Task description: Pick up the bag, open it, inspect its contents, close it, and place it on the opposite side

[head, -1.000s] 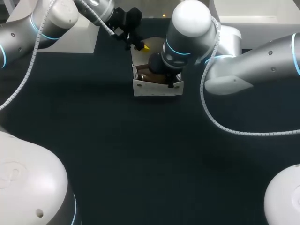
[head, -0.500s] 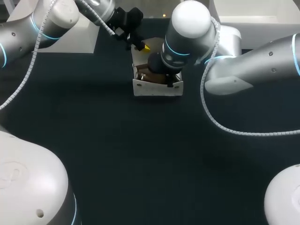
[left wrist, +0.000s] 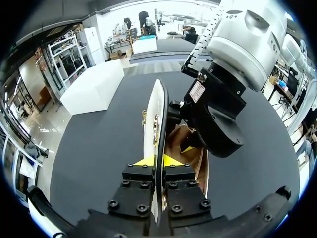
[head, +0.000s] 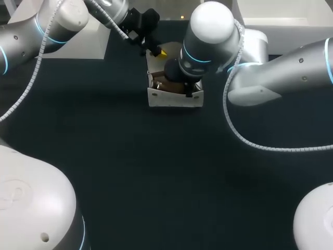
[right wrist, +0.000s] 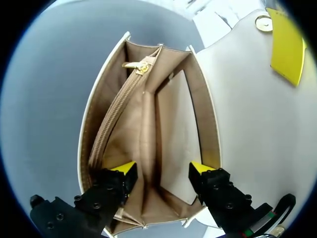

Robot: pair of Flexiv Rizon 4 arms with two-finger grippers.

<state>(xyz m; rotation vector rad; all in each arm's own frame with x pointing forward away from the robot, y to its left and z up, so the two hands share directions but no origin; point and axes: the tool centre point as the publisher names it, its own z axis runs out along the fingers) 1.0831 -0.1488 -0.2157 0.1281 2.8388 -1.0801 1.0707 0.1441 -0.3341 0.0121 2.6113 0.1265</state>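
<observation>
Over the open bag (head: 174, 98), left gripper (left wrist: 158, 160) pinches its flap (left wrist: 157, 111); right gripper (right wrist: 162, 168) hangs spread inside.

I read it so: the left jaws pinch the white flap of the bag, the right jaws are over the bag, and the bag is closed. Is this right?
Not quite: the bag is open. The right wrist view looks straight into its tan lining between the open right jaws. The left jaws do pinch the white flap.

A dark table (head: 156, 172) bears a white box (head: 86, 46).
</observation>
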